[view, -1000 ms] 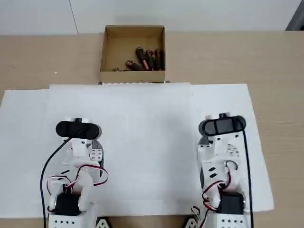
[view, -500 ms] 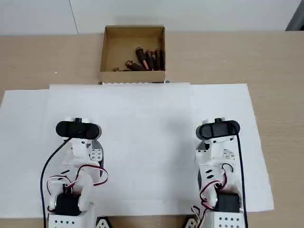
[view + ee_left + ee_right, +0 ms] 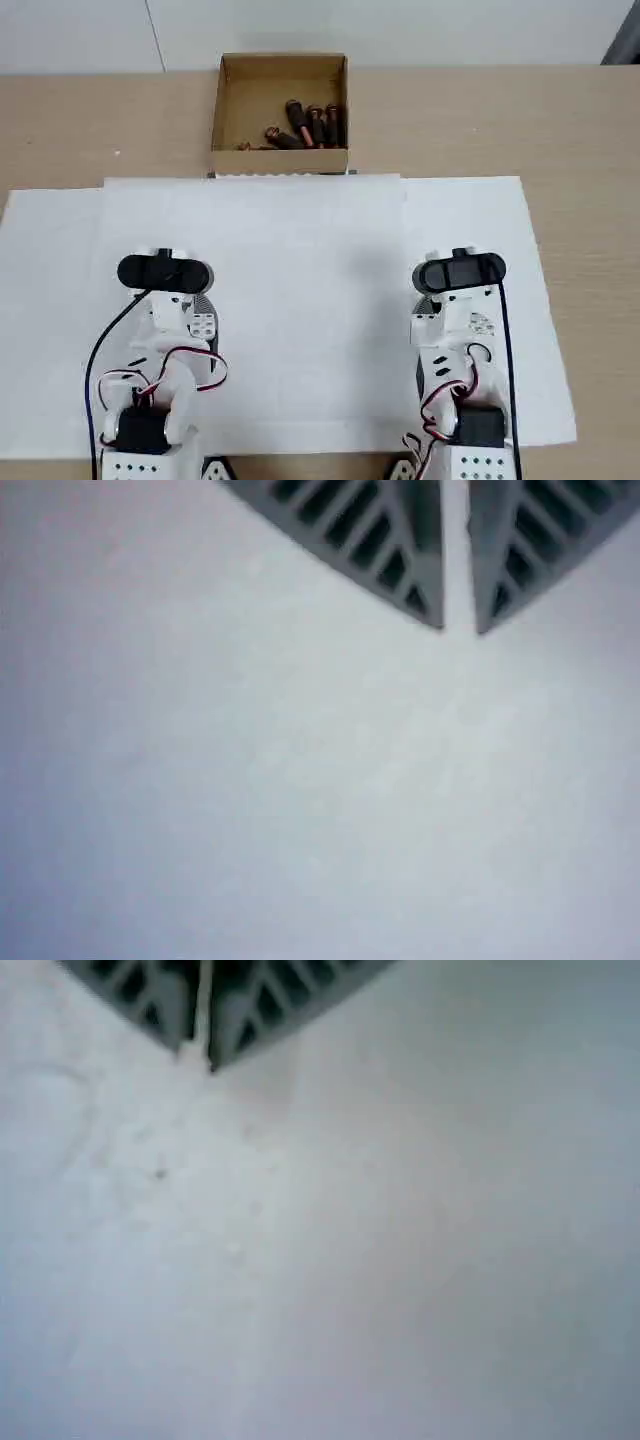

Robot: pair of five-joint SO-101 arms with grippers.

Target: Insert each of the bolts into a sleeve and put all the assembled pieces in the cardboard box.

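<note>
The cardboard box (image 3: 228, 110) sits on the wooden table (image 3: 580, 130) at the far edge of a white paper sheet (image 3: 310, 250). Inside it, a cluster of dark assembled pieces (image 3: 308, 125) lies toward one side of its floor. Well apart from the box, two arms are folded low over the near part of the sheet, one (image 3: 165, 330) beside the other (image 3: 460, 330). The left gripper (image 3: 458, 628) hangs over bare paper, its ribbed fingers (image 3: 400, 570) drawn to a narrow slit with nothing between them. The right gripper (image 3: 197, 1055) is likewise over the paper, jaws almost touching and holding nothing.
</note>
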